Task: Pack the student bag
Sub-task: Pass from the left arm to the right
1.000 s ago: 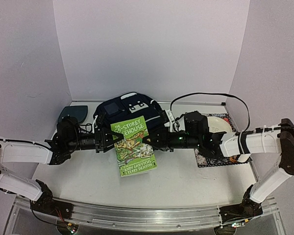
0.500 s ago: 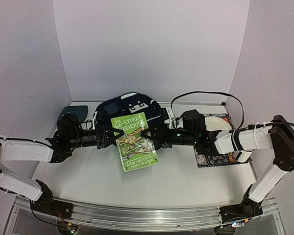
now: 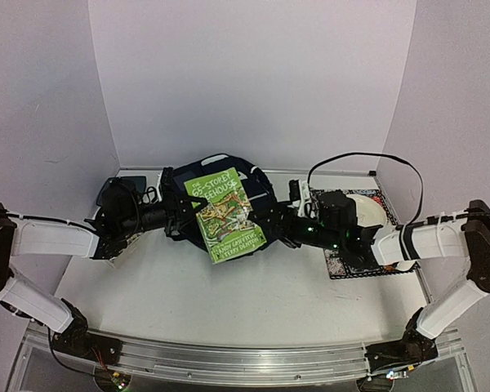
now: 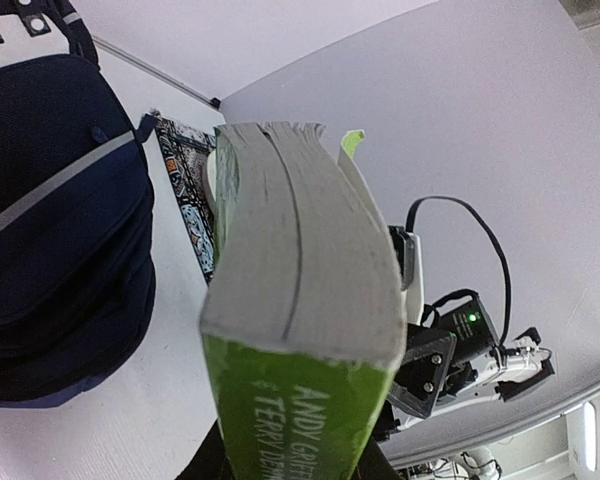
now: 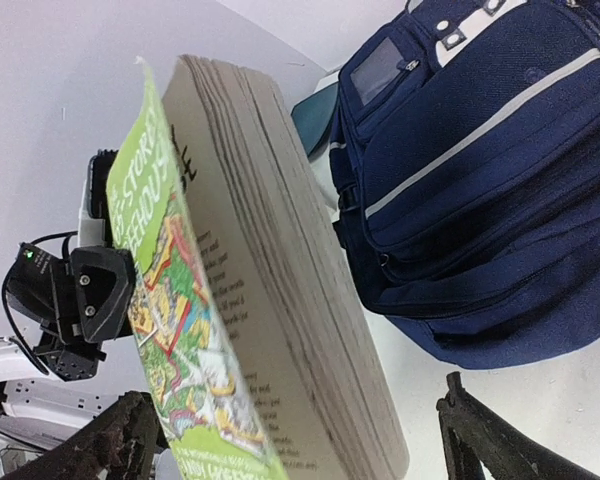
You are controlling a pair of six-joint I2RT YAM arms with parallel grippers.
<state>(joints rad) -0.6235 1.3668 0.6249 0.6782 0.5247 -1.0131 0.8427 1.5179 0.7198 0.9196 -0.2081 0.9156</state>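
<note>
A green paperback book hangs tilted in the air over the front of the student bag, a dark navy backpack with pale stripes lying at the back of the table. My left gripper is shut on the book's left edge; in the left wrist view the book fills the middle, with the bag to its left. My right gripper stands wide open by the book's right edge. In the right wrist view the book sits between the spread fingers, apart from them, beside the bag.
A white plate rests on a patterned mat at the right, under my right arm. A dark teal flat pad lies at the back left, partly hidden by my left arm. A black cable loops at the back right. Walls close three sides.
My right gripper has opened and let go of the book, drawing slightly right. My left gripper closed on the book and carried it back, up over the bag.
</note>
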